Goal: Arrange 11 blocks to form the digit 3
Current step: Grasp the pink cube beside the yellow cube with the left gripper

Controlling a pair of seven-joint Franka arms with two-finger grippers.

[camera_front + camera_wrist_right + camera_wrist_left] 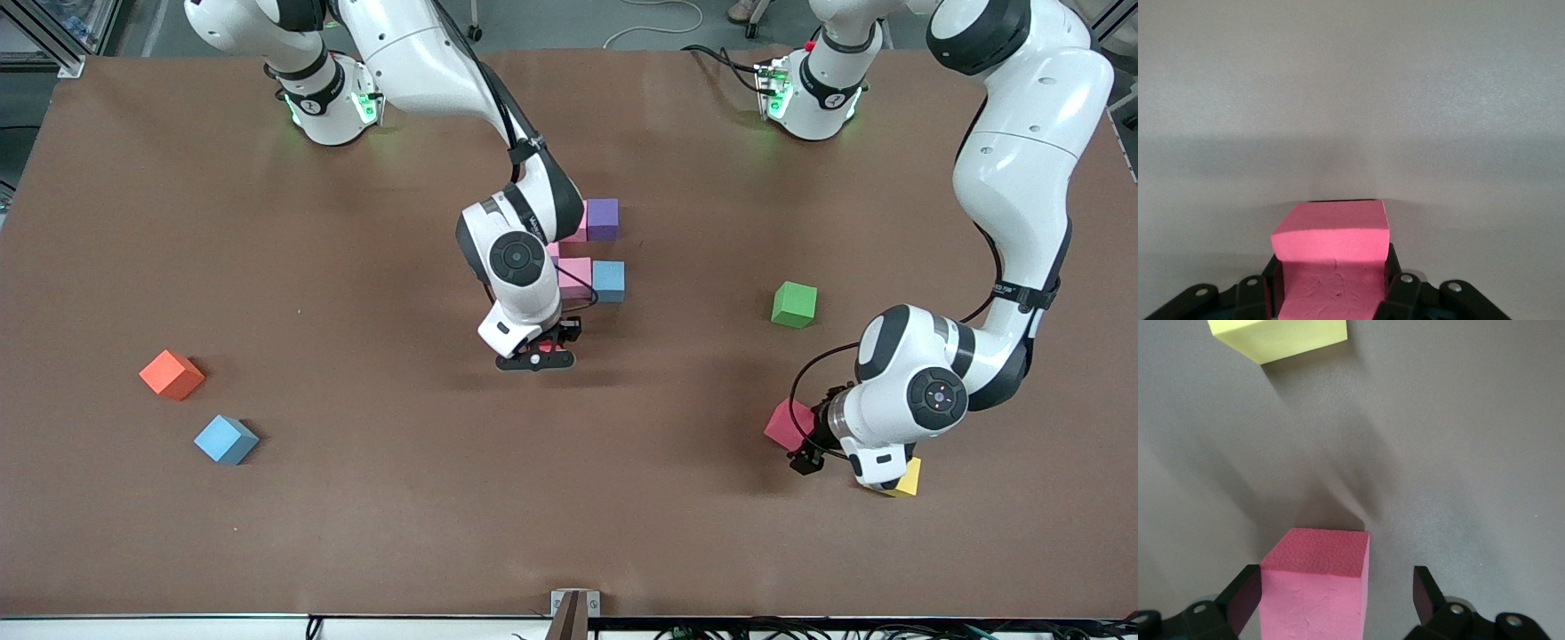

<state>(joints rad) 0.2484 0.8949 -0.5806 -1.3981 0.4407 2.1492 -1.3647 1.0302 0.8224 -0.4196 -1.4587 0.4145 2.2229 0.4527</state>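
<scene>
Two loose cubes sit at the right arm's end of the tabletop (356, 533): an orange cube (172, 373), and a light blue cube (226, 439) a bit nearer the front camera. Both can belong in the number. Next, near the middle, comes the started figure (594, 253): a purple cube (603, 219), a pink cube (575, 276) and another blue cube (609, 281) pressed together, with more cubes hidden under the right arm. How many are there is hard to tell. The right gripper (536, 357) hangs low over the bare tabletop just in front of that group, and its jaws are squeezed onto a red cube (1333, 243). The foam looks light and soft, and the wrist view shows it dented a little where it is pinched, so a gentle hold on two flat sides should be enough. Farther along sits a green cube (794, 304), which is needed too. Last, at the left arm's end, the left gripper (807, 460) is down low with its jaws wide apart, one on each side of a second red cube (1317, 583) but not yet closed on it. A yellow cube (909, 477) peeks out from under that arm, mostly covered.
</scene>
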